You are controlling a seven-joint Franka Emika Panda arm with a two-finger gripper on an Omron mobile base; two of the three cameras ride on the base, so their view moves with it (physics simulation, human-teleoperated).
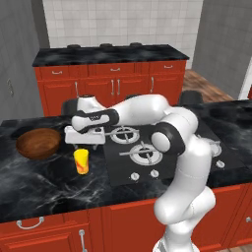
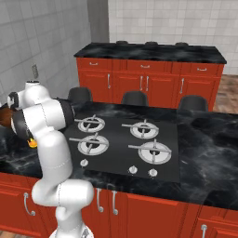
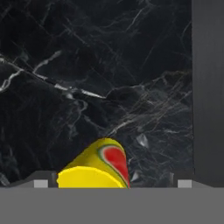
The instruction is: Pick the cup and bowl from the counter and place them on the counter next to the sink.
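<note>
The small yellow cylindrical cup (image 1: 81,161) stands upright near the front edge of the glossy black marble tabletop (image 1: 44,184). The end effector (image 1: 84,143) hangs just above it, spread wide, holding nothing. The wide dark brown wooden bowl (image 1: 38,143) sits towards the left edge, near the cup.

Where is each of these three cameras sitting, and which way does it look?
Left base view: behind the arm's left, looking down at bowl, cup, hob; the arm rises lower right.
Right base view: behind its right, over the same hob; arm lower left.
Hand view: on the hand, looking down at the cup on the counter.
</note>
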